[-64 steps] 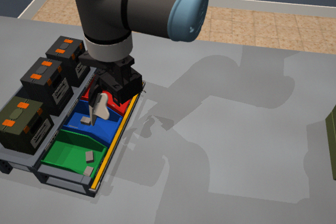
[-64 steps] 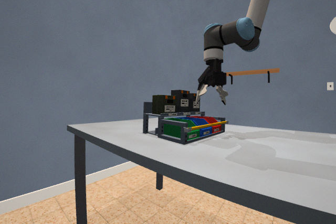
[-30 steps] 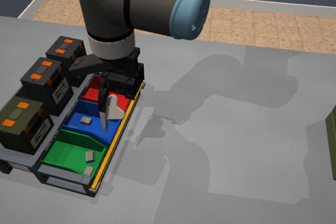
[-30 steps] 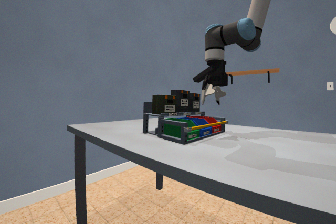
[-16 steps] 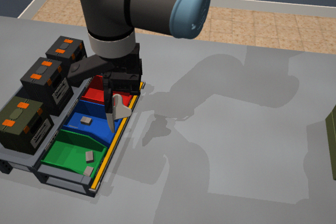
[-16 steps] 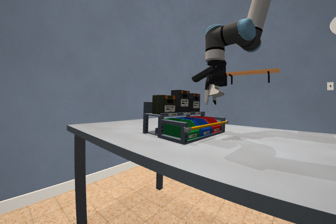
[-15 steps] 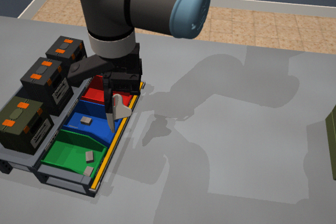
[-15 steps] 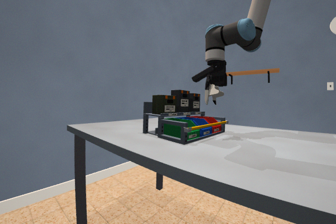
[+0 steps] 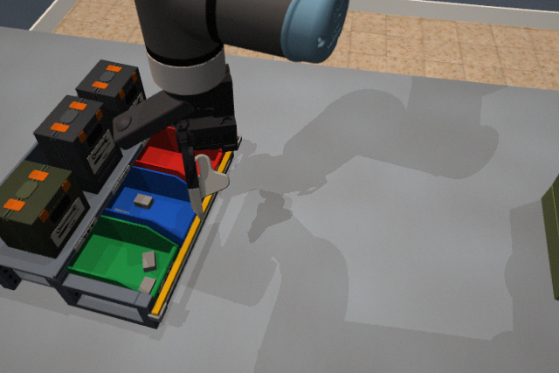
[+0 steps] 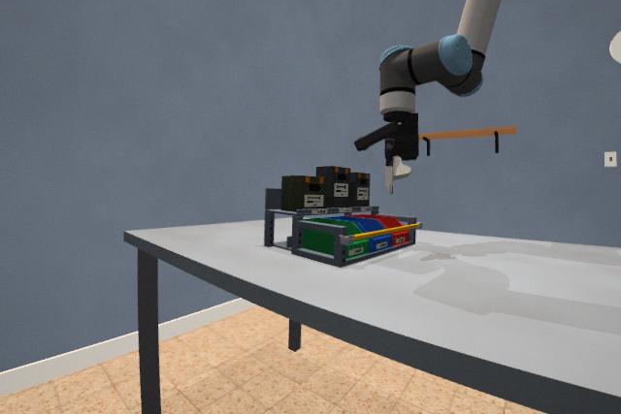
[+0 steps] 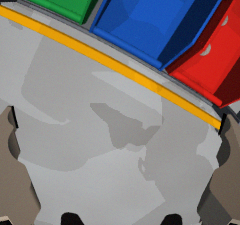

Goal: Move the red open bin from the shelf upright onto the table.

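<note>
The red open bin (image 9: 167,152) sits at the far end of the low shelf's front row, next to the blue bin (image 9: 153,206). It also shows in the side view (image 10: 388,221) and in the wrist view (image 11: 212,60), with small parts inside it. My gripper (image 9: 203,186) hangs open and empty well above the shelf's front edge, by the red and blue bins; it also shows in the side view (image 10: 396,176). In the wrist view its two fingers frame the bare table in front of the yellow bar (image 11: 110,62).
A green bin (image 9: 119,253) holds two grey blocks and the blue bin holds one. Three dark cases (image 9: 67,134) stand on the shelf's upper level behind the bins. A yellow bar (image 9: 189,238) runs along the shelf front. An olive object (image 9: 551,233) stands at the right table edge.
</note>
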